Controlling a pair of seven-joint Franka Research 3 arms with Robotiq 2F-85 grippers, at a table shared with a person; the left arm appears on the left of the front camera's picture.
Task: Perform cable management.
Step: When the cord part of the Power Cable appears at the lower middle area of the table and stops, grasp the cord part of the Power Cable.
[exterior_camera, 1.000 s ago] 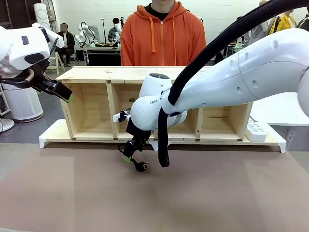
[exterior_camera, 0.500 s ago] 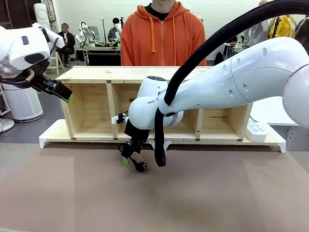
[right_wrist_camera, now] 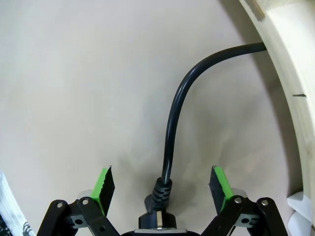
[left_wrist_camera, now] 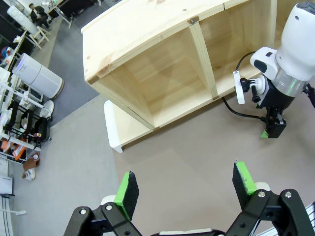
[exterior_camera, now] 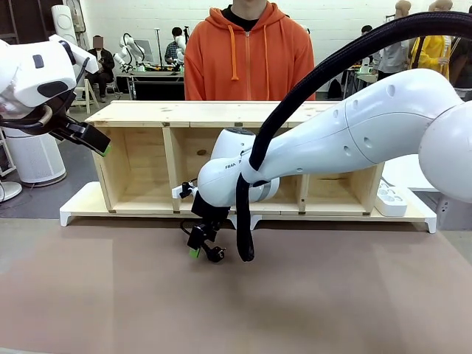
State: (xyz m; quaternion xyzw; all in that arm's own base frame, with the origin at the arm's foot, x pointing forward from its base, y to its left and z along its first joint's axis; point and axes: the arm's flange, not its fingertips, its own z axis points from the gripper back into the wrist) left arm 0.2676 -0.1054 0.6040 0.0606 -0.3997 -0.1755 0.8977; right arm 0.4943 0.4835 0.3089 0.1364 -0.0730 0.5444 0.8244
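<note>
Right pincer: the right arm's black two-finger gripper with green pads [right_wrist_camera: 162,183] points down at the table, low over it, just in front of the shelf's base; also seen from the front [exterior_camera: 198,245]. Jaws spread wide, a clear gap on each side of the plug, pads not touching it.

Left pincer: the left arm's black gripper with green pads [left_wrist_camera: 185,186] is held high at the left end of the shelf, well apart from the cable. Jaws spread, nothing between them. From the front [exterior_camera: 99,142] it sits level with the shelf's top board.

Task item: the thin black power cable with a chunky black plug [right_wrist_camera: 170,132] lies on the table. The plug end sits between the right fingers. The cord rises from it, bends and runs off to the edge of the shelf's base. From the front the plug [exterior_camera: 216,254] lies just beside the right gripper.

Shelf: the low, pale wooden shelf with open compartments [exterior_camera: 147,114] stands across the far side of the table.

Surface: brown matte table top [exterior_camera: 332,295].

Person: stands behind the shelf in an orange hoodie [exterior_camera: 248,59].

Other: white multi-socket power strip [exterior_camera: 389,199] on the shelf's base at its right end.
</note>
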